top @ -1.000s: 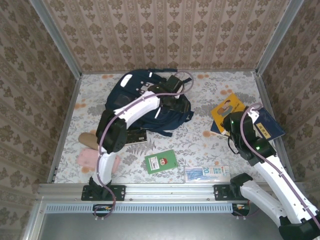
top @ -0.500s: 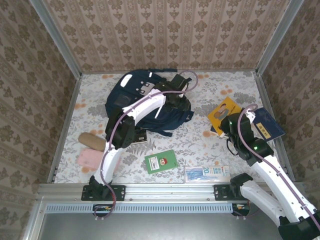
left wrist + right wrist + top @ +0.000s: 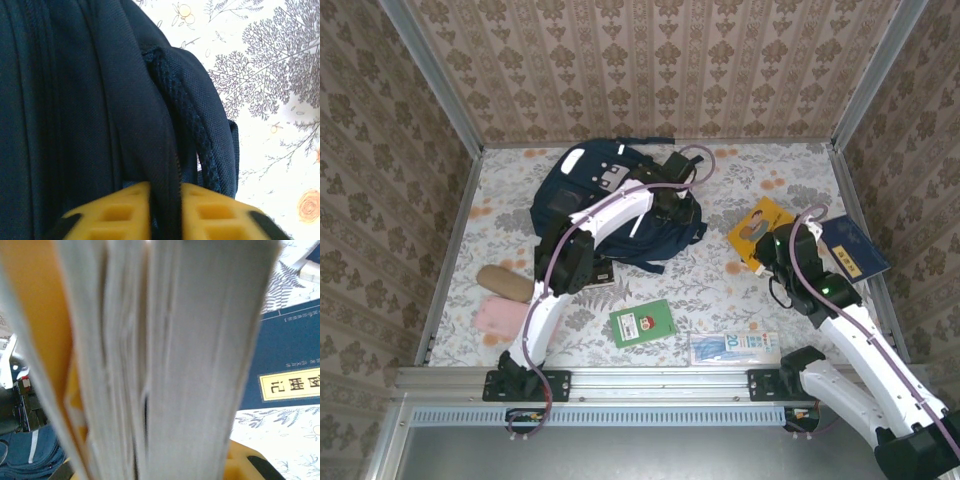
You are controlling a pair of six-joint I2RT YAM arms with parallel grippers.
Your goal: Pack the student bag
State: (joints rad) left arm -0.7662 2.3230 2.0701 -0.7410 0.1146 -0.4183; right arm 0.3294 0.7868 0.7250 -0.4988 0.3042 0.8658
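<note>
Navy student bag (image 3: 570,180), white stripes; bench (image 3: 740,290) white, grey-orange floral print; yellow book (image 3: 750,225); green booklet (image 3: 642,323); wall (image 3: 650,70) beige damask.

White arms (image 3: 610,212), black joints (image 3: 565,266), mauve cables (image 3: 551,250), yellow jaws.

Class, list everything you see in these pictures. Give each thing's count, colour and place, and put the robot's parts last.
student bag: one, navy, far centre
yellow book: one, yellow cover, right side, gripped
navy books: two, one navy with a pale label, far right, the other under the yellow book
green booklet: one, green, near centre
clear packet: one, clear with blue print, near edge, right of the booklet
tan pouch: one, tan, left side
pink item: one, pink, just nearer than the pouch
table: one, white floral cloth
left end effector: one, yellow fingers, shut on a fold of the student bag
right end effector: one, shut on the yellow book
</note>
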